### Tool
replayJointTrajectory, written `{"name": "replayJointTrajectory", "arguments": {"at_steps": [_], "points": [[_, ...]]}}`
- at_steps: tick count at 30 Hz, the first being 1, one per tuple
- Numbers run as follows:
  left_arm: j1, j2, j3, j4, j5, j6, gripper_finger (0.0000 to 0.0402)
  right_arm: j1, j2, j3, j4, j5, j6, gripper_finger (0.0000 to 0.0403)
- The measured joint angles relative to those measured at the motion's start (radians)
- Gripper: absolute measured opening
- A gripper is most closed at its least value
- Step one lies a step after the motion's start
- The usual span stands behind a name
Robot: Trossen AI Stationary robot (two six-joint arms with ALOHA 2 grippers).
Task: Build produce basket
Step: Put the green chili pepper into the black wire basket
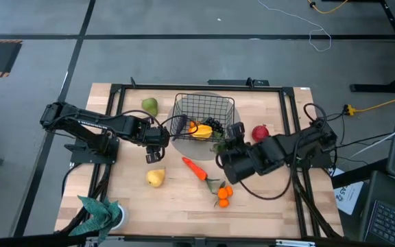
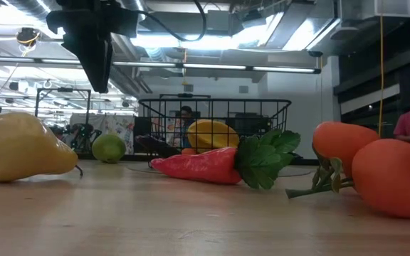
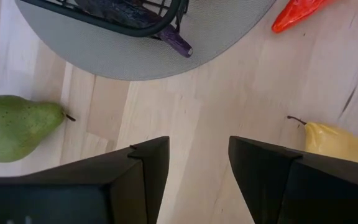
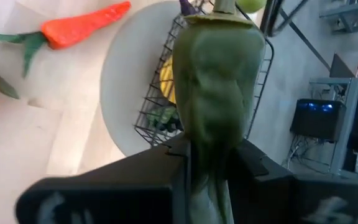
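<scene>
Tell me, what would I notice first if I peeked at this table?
Probably the black wire basket in the middle at the back, with a yellow fruit and dark grapes inside. Beside it, the right gripper is shut on a dark green vegetable. A red chili pepper lies on the wood in front.

The basket sits between both arms, chili pepper in front.

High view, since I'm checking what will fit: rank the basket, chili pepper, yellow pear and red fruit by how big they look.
1. Basket, by far the largest.
2. Chili pepper, longest of the produce, though slim.
3. Yellow pear and red fruit look about alike; I would not rank them.
</scene>
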Motion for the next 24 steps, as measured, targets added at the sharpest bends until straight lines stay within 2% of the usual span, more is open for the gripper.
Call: {"name": "replayJointTrajectory", "arguments": {"at_steps": [7, 12, 15, 20, 24], "points": [[0.000, 0.000, 0.000, 0.000, 0.000, -0.001, 0.0154, -0.080, 0.000, 0.000, 0.000, -0.001, -0.022, 0.0048], [0.000, 0.000, 0.000, 0.000, 0.000, -0.001, 0.0154, -0.120, 0.000, 0.000, 0.003, -0.043, -0.024, 0.0048], [0.000, 0.000, 0.000, 0.000, 0.000, -0.001, 0.0154, -0.143, 0.000, 0.000, 0.039, -0.104, -0.077, 0.0048], [0.000, 0.000, 0.000, 0.000, 0.000, -0.001, 0.0154, -0.201, 0.000, -0.001, 0.193, -0.291, -0.247, 0.0048], [0.000, 0.000, 0.000, 0.000, 0.000, -0.001, 0.0154, -0.264, 0.000, -0.001, 0.260, -0.332, -0.321, 0.0048]]}}
